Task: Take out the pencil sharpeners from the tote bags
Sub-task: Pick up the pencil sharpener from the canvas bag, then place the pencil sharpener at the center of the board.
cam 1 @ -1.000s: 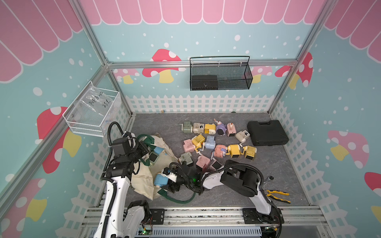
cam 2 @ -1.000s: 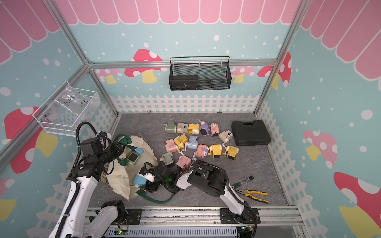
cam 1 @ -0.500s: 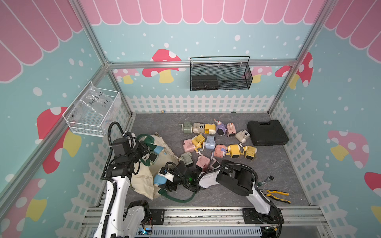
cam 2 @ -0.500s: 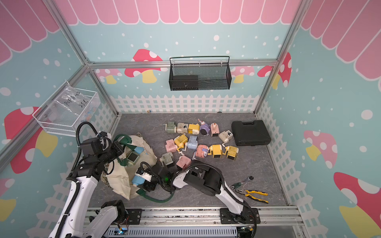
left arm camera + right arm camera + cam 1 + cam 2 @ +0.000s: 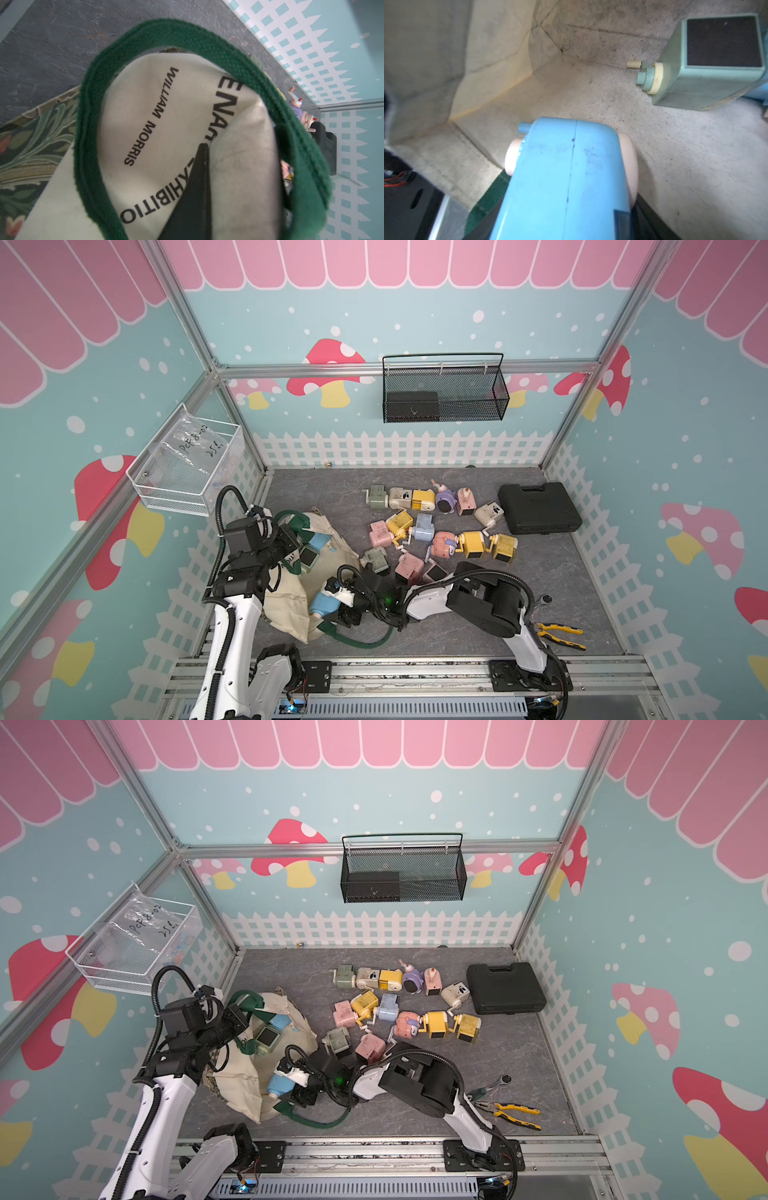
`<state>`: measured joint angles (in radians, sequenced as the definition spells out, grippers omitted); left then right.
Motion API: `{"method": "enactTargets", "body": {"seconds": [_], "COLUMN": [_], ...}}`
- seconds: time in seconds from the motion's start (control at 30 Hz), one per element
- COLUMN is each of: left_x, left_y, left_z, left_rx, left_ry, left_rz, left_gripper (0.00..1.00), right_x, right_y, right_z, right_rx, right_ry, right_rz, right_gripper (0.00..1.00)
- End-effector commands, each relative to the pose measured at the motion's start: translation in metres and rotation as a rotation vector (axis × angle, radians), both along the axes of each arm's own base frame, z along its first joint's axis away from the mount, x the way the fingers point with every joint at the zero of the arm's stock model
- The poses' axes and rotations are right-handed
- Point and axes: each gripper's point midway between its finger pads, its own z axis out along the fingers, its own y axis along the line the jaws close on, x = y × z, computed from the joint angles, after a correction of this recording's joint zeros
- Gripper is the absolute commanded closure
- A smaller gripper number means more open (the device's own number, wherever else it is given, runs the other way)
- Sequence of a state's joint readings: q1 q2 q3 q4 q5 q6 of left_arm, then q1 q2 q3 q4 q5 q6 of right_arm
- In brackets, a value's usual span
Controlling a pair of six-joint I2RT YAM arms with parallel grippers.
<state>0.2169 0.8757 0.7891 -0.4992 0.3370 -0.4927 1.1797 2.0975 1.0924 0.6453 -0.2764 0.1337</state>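
While the tote bag lies slumped on the grey floor with its mouth gaping, both grippers are at that mouth. The left gripper is at the bag's upper rim. In the left wrist view its black fingers are pressed together on a fold of the bag's cream canvas, beside the black lettering and inside the loop of a dark green handle.

The right gripper reaches into the bag's mouth from the opposite side. Its jaws stand wide on either flank of a blue sharpener and close against it. In both top views this sharpener sits at the lip of the bag, over the inner canvas, with the bag's other green handle curling out beneath it.

Deeper inside the bag, against its stained lining, rests a green sharpener with a dark window and a cream crank knob. Next to it, near the rim that the left gripper pinches, lies a pale blue sharpener.

Outside the bag, the loose sharpeners lie scattered from just beside its mouth outwards. A black case sits beyond them, well apart from the bag, and so do the yellow-handled pliers.
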Motion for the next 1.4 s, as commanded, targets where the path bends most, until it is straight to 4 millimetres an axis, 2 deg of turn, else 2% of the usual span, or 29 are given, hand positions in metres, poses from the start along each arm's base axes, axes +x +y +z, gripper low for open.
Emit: {"method": "enactTargets", "body": {"seconds": [0.0, 0.17, 0.3, 0.47, 0.63, 0.77, 0.97, 1.13, 1.23, 1.27, 1.37], "left_x": [-0.009, -0.009, -0.009, -0.011, -0.012, -0.012, -0.013, -0.013, -0.013, -0.012, -0.013], "left_y": [0.005, 0.007, 0.007, 0.007, 0.009, 0.009, 0.009, 0.009, 0.009, 0.008, 0.008], "left_z": [-0.020, -0.019, -0.019, -0.020, -0.017, -0.015, -0.015, -0.015, -0.015, -0.015, -0.015], "left_rx": [-0.002, -0.005, -0.014, -0.018, -0.012, -0.015, -0.015, -0.018, -0.018, -0.018, -0.019], "left_ry": [0.066, 0.066, 0.064, 0.064, 0.055, 0.047, 0.045, 0.047, 0.047, 0.047, 0.047], "left_rz": [0.024, 0.029, 0.031, 0.030, 0.037, 0.037, 0.036, 0.035, 0.035, 0.034, 0.034], "left_gripper": [1.00, 1.00, 1.00, 1.00, 1.00, 1.00, 1.00, 1.00, 1.00, 1.00, 1.00], "right_x": [-0.009, -0.017, -0.020, -0.004, 0.013, 0.042, 0.072, 0.080, 0.086, 0.086, 0.084], "right_y": [-0.005, -0.028, -0.050, -0.080, -0.128, -0.187, -0.267, -0.322, -0.362, -0.373, -0.387], "right_z": [0.044, 0.074, 0.090, 0.108, 0.138, 0.151, 0.147, 0.137, 0.124, 0.120, 0.107], "right_rx": [0.086, 0.110, 0.096, 0.057, 0.084, 0.098, 0.058, 0.027, -0.013, -0.019, -0.009], "right_ry": [-0.004, -0.015, -0.038, -0.059, -0.067, -0.065, -0.068, -0.041, -0.021, -0.007, 0.051], "right_rz": [0.031, 0.025, 0.004, -0.097, -0.223, -0.429, -0.718, -0.943, -1.131, -1.180, -1.243], "right_gripper": [0.43, 0.44, 0.44, 0.44, 0.44, 0.44, 0.41, 0.41, 0.42, 0.42, 0.43]}}
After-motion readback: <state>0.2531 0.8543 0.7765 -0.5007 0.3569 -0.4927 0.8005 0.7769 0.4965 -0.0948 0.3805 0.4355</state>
